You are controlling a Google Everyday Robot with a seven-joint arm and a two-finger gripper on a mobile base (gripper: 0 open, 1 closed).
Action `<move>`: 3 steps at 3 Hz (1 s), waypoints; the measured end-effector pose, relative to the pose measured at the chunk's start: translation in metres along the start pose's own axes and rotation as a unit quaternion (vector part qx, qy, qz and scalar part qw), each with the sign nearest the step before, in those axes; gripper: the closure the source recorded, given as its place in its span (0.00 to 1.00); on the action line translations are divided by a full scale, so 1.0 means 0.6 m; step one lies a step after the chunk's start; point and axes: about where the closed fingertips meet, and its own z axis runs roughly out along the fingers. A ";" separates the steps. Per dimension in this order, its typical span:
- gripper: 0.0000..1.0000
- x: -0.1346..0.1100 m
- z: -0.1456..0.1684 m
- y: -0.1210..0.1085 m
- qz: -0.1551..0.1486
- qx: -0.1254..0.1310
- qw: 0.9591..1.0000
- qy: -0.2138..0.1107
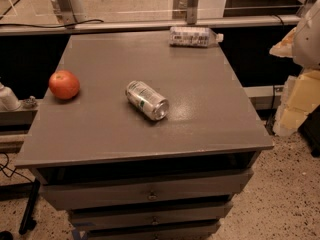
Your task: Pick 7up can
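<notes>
We see grey cabinet top (210,109), drawers beneath, speckled floor (285,194) around. 7up can (146,100) lies on side near middle; apple (64,84) left, plastic bottle (192,36) far edge. Gripper partly in view at right edge, open and empty.

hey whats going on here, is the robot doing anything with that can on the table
Nothing is being held yet. The 7up can lies on its side near the middle of the grey table, with nothing touching it. The robot's gripper is off past the table's right edge, well apart from the can. A red apple sits near the left edge, and a clear plastic bottle lies on its side at the far edge.
</notes>
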 end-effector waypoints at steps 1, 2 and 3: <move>0.00 0.000 0.000 0.000 0.000 0.000 1.000 0.000; 0.00 -0.024 0.009 -0.008 0.001 0.001 0.999 -0.032; 0.00 -0.100 0.047 -0.011 0.001 -0.009 0.995 -0.095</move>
